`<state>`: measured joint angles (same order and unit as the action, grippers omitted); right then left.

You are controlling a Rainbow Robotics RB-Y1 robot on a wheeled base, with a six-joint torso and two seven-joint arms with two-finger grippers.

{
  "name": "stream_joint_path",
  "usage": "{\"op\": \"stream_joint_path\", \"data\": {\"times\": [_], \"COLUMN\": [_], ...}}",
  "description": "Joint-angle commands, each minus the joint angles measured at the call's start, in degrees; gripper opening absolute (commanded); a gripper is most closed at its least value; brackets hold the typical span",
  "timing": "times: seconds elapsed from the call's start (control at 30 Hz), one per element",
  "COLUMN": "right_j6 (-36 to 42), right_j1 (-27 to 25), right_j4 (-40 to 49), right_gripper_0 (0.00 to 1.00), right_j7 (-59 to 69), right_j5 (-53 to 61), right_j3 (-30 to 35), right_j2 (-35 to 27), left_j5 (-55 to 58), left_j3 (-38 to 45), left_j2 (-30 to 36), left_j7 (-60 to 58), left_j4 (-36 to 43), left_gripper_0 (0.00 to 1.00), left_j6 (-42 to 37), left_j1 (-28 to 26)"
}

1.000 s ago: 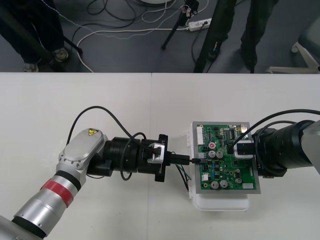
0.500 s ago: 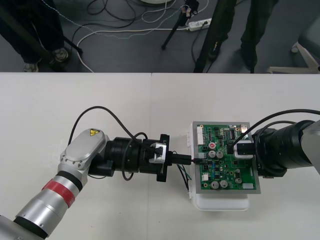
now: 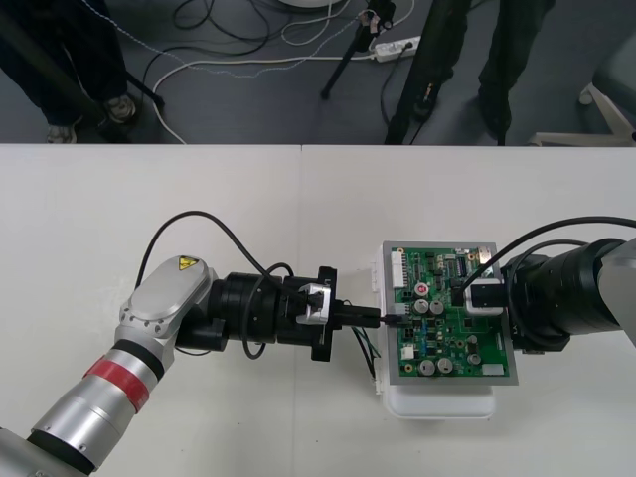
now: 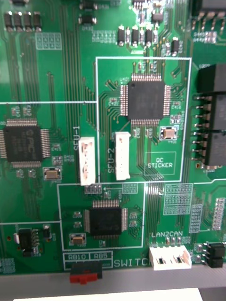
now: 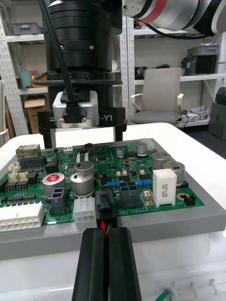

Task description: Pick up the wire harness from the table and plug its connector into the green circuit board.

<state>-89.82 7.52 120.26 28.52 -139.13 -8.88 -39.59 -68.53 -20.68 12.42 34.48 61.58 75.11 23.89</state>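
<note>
- Fingers (image 5: 94, 268) of the left gripper (image 3: 383, 319) are pressed together and pinch the wire harness (image 3: 366, 350). In the left wrist view a red wire and a black wire run up between them.
- The small black plug (image 5: 105, 205) stands just past the fingertips. It is at the edge of the green circuit board (image 3: 452, 313), between a white connector (image 5: 84, 210) and a black header (image 5: 128, 193). It touches the board, but I cannot tell if it is fully seated.
- Seen from above, this gripper is at 9 o'clock of the board, with its tips at the board's edge. The loose wires of the harness hang at 5 o'clock from the gripper, beside the white base (image 3: 437, 405).
- The board on its base lies at about 4 o'clock from the middle of the table (image 3: 149, 199).
- The right gripper (image 3: 479, 296) is over the 3 o'clock side of the board, and its arm comes in from 3 o'clock. It is spread wide open.
- Its wrist camera looks flat onto the board, close to the white SFU-1 connector (image 4: 87, 161).
</note>
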Motion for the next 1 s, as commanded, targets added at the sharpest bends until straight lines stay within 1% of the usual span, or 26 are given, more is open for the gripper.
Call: {"op": "stream_joint_path", "data": {"times": [0.03,0.07,0.1,0.23,0.4,0.5,0.63,0.87,1.0], "right_j6": [-0.18,-0.18,-0.09,-0.01,-0.01,0.08,0.7,6.59,8.08], "right_j1": [2.15,2.15,2.15,2.15,1.97,1.8,0.92,-2.51,-4.53], "right_j4": [0.77,0.86,0.77,0.86,0.77,0.86,0.77,0.77,0.77], "right_gripper_0": [1.0,1.0,1.0,1.0,1.0,1.0,1.0,1.0,1.0], "right_j7": [1.46,1.28,1.1,0.84,0.49,0.22,-0.13,-0.39,-0.74], "right_j5": [0.35,0.52,0.61,0.79,0.96,1.05,1.31,2.46,5.88], "right_j3": [-1.49,-1.49,-1.49,-1.23,-0.79,-0.26,0.71,1.5,4.22], "right_j2": [-0.05,-0.4,-0.67,-1.37,-2.43,-2.87,-3.83,-8.05,-10.6], "left_j5": [1.12,1.2,1.47,2.26,3.67,4.37,5.51,6.13,6.57], "left_j3": [-1.56,-1.56,-1.56,-1.56,-1.56,-1.56,-1.56,-0.77,-0.07], "left_j2": [-1.96,-1.52,-1.17,0.42,2.79,4.02,6.3,11.49,15.18], "left_j7": [3.67,3.67,3.67,3.58,3.58,3.58,3.41,2.0,0.59], "left_j4": [2.05,2.05,2.05,2.05,2.05,2.05,2.58,6.01,8.64], "left_gripper_0": [0.5,0.6,0.67,0.73,0.77,0.83,0.87,0.87,0.87], "left_j6": [-1.19,-1.19,-1.19,-1.19,-0.49,0.21,0.65,0.65,0.74], "left_j1": [1.42,1.34,1.25,0.81,0.63,0.55,0.19,-1.3,-2.71]}}
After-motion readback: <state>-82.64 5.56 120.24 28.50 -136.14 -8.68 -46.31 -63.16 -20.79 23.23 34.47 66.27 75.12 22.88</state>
